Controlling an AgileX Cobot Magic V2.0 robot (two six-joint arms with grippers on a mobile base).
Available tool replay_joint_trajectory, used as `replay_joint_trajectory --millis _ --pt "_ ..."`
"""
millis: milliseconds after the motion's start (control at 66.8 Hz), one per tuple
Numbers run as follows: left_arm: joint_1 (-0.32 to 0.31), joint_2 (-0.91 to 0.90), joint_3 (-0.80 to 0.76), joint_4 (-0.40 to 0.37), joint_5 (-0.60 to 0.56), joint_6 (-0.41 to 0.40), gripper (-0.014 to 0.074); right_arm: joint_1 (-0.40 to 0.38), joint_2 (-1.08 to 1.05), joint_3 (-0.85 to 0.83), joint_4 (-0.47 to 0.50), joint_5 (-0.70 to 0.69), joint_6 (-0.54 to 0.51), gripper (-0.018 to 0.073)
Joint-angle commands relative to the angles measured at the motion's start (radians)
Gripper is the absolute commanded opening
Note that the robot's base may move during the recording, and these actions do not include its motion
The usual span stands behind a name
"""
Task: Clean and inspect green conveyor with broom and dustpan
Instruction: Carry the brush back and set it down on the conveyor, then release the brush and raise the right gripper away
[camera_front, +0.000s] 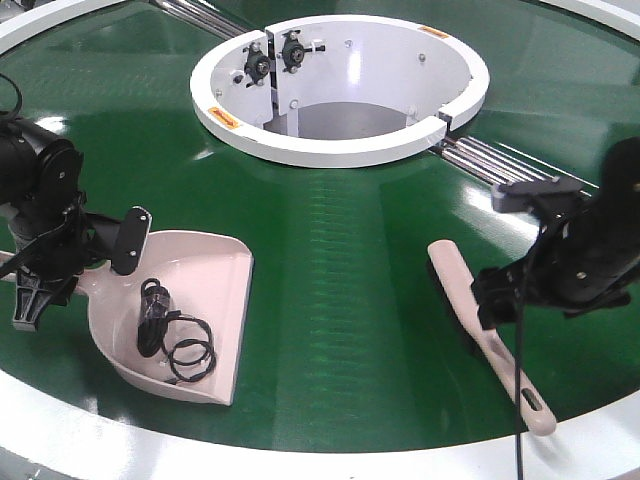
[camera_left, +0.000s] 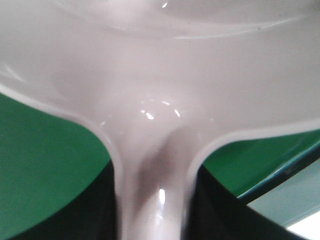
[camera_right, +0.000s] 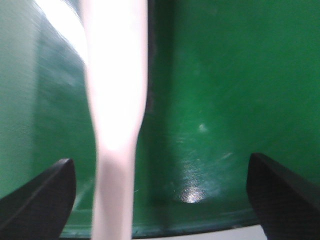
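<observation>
The green conveyor fills the front view. On its left lies the pale dustpan, with coiled black cables inside. My left gripper is shut on the dustpan's handle. In the left wrist view the dustpan's handle runs between dark fingers of the left gripper. The broom lies flat on the belt at the right. My right gripper hovers over its middle, open. In the right wrist view the broom's handle passes between the right gripper's wide-apart fingers, nearer the left one.
The white central hub stands at the back with metal rollers running from it to the right. The white outer rim borders the belt at the front, close to the broom's handle end and the dustpan's lip.
</observation>
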Motion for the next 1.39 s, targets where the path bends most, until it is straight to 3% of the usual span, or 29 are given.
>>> replay_joint_trajectory --millis 0,180,494,764,1378 --pt "-0.005 -0.046 -0.028 0.002 -0.02 -0.021 -0.0006 -0.003 -0.125 -0.016 0.0 -0.037 -0.013 0.0624" --pt "-0.005 -0.046 -0.028 0.002 -0.021 -0.021 -0.0006 -0.003 -0.325 0.064 0.015 -0.139 -0.013 0.0588" --pt "-0.005 -0.046 -0.028 0.002 -0.021 -0.021 -0.0006 -0.003 -0.716 0.306 0.015 -0.408 -0.039 0.0589" --pt "-0.005 -0.046 -0.028 0.002 -0.021 -0.021 -0.0006 -0.003 -0.976 0.464 0.0 -0.557 -0.053 0.0589" --pt "-0.005 -0.046 -0.028 0.002 -0.026 -0.021 -0.0006 -0.003 -1.033 0.487 0.0 -0.547 -0.053 0.0589"
